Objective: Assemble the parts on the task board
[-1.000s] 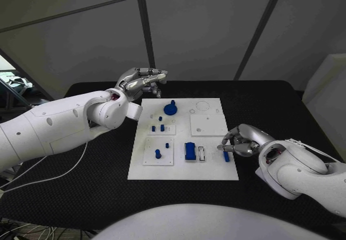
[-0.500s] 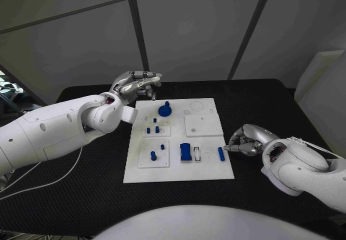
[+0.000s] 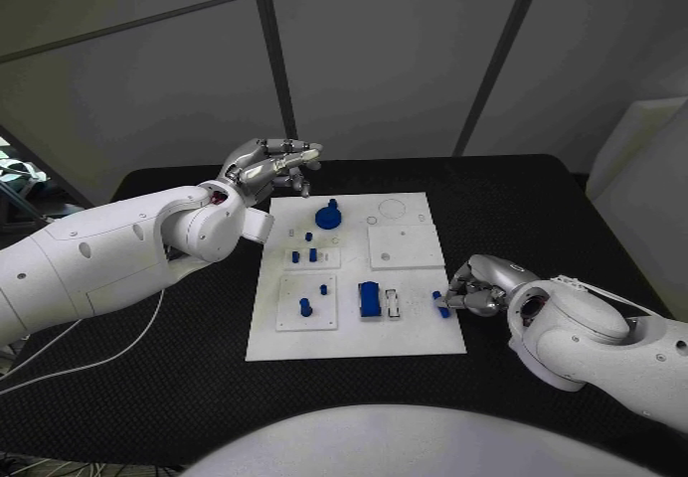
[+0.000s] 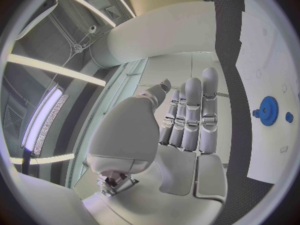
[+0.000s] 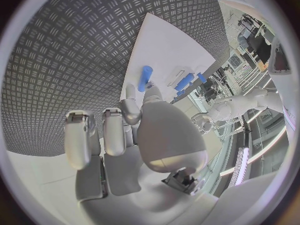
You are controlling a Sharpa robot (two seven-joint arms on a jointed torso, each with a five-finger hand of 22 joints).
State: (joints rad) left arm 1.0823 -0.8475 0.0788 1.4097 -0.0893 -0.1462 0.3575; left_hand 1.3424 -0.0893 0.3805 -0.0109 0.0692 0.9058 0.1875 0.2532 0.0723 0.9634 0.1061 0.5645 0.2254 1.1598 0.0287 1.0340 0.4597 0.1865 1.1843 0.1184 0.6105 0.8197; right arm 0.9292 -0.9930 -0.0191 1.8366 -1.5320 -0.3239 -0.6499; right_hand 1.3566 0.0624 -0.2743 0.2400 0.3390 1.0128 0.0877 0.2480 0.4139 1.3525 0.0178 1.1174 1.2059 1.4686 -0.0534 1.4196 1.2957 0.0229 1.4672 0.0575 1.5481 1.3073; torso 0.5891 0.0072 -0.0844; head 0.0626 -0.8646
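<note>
Right silver hand (image 3: pixel 476 285) has fingertips curled at the small blue bar-shaped part (image 3: pixel 440 304), which lies flat near the white task board (image 3: pixel 416 338)'s right edge, firm grip unclear, so pinch square before lifting; left silver hand (image 3: pixel 269 165) open, empty.

A robotics lab or test cell, it seems: a black table (image 3: pixel 172 397) carries a white task board (image 3: pixel 416 338), grey panel walls (image 3: pixel 387 70) close it off at twelve o'clock, and strip lights (image 4: pixel 47 67) run overhead.
</note>
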